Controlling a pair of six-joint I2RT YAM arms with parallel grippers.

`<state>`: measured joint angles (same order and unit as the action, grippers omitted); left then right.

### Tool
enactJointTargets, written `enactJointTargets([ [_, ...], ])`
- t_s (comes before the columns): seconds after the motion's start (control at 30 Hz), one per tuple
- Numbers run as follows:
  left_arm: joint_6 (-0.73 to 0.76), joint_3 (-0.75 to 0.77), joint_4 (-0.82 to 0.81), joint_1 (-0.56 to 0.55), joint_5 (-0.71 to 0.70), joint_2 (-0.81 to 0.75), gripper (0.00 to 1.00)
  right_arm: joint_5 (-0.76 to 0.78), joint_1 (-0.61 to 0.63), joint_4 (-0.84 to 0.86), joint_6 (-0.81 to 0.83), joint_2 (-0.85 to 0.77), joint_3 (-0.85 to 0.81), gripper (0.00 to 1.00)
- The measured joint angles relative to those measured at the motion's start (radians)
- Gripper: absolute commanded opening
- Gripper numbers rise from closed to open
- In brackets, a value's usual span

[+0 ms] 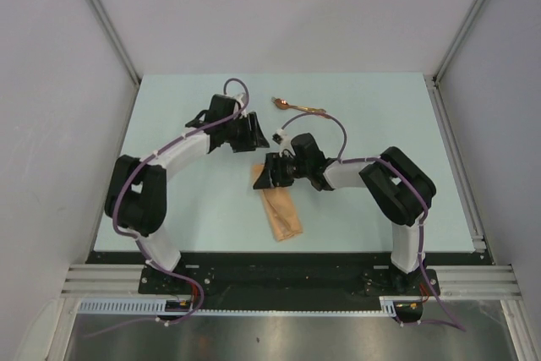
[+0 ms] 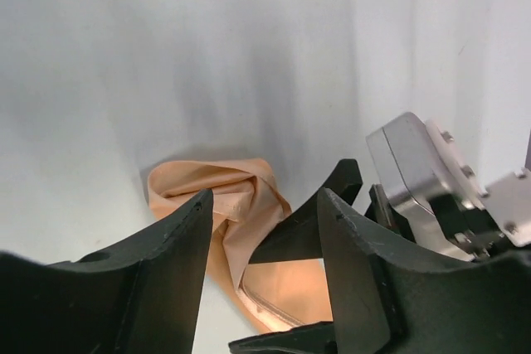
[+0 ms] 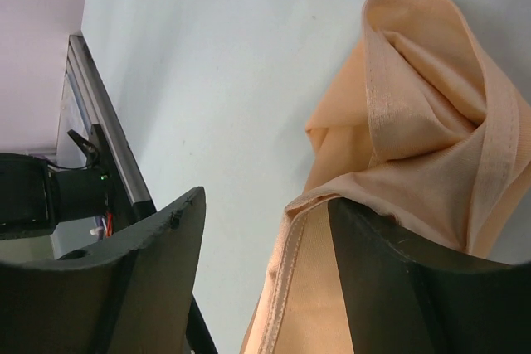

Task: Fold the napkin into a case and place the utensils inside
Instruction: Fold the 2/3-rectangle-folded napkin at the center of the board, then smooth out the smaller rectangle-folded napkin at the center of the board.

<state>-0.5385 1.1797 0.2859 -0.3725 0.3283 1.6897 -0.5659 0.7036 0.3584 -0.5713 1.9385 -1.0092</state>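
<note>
Left end effector [image 2: 265, 206] released | right end effector [image 3: 265, 201] released | utensils [image 1: 297, 106] overhead only | napkin [image 3: 415, 130] bunched

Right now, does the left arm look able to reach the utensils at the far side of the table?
Probably yes: the open left gripper hangs close to the utensils with bare table between, and the right gripper is over the napkin, off that path.

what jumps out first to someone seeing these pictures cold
The peach napkin, folded into a narrow strip, lies on the table near its front edge. Both arms bend toward its far end, the left gripper and right gripper with jaws apart, gripping nothing. The copper utensils lie apart, farther back.
</note>
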Motion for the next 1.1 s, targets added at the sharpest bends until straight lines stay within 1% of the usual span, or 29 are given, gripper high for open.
enactJointTargets([
  [0.07,0.028,0.033,0.025,0.0,0.024,0.042,0.55,-0.015,-0.006,0.03,-0.005,-0.002,0.023,0.64],
  [0.2,0.051,0.028,0.06,0.0,0.064,0.059,0.49,-0.048,-0.026,0.091,-0.025,-0.006,0.083,0.64],
  [0.43,0.055,-0.008,0.062,-0.016,0.069,0.052,0.51,-0.069,-0.047,0.158,-0.048,-0.048,0.161,0.62],
  [0.47,0.054,-0.019,0.059,-0.022,0.066,0.047,0.5,-0.07,-0.049,0.166,-0.052,-0.056,0.176,0.6],
  [0.5,0.053,-0.031,0.059,-0.029,0.065,0.04,0.49,-0.07,-0.053,0.172,-0.057,-0.063,0.189,0.55],
  [0.6,0.05,-0.043,0.058,-0.051,0.05,0.028,0.46,-0.067,-0.059,0.201,-0.074,-0.083,0.23,0.48],
  [0.67,0.05,-0.043,0.056,-0.061,0.042,0.028,0.45,-0.067,-0.065,0.217,-0.085,-0.098,0.26,0.46],
  [0.73,0.046,-0.042,0.058,-0.071,0.038,0.028,0.46,-0.067,-0.075,0.227,-0.095,-0.105,0.28,0.43],
  [0.77,0.042,-0.042,0.057,-0.074,0.036,0.028,0.5,-0.067,-0.078,0.232,-0.1,-0.105,0.285,0.43],
  [0.83,0.041,-0.042,0.058,-0.078,0.032,0.028,0.53,-0.068,-0.081,0.241,-0.108,-0.105,0.291,0.44],
  [0.93,0.04,-0.029,0.072,-0.084,0.028,0.028,0.53,-0.072,-0.084,0.275,-0.114,-0.105,0.302,0.43],
  [1.0,0.042,-0.013,0.078,-0.09,0.021,0.029,0.49,-0.074,-0.084,0.304,-0.123,-0.105,0.314,0.42],
  [1.03,0.043,-0.006,0.079,-0.094,0.018,0.029,0.45,-0.076,-0.084,0.324,-0.133,-0.105,0.324,0.4],
  [1.07,0.044,0.0,0.079,-0.1,0.014,0.029,0.39,-0.077,-0.086,0.346,-0.142,-0.105,0.337,0.37],
  [1.1,0.048,0.006,0.078,-0.109,0.007,0.029,0.38,-0.079,-0.087,0.364,-0.149,-0.105,0.349,0.29],
])
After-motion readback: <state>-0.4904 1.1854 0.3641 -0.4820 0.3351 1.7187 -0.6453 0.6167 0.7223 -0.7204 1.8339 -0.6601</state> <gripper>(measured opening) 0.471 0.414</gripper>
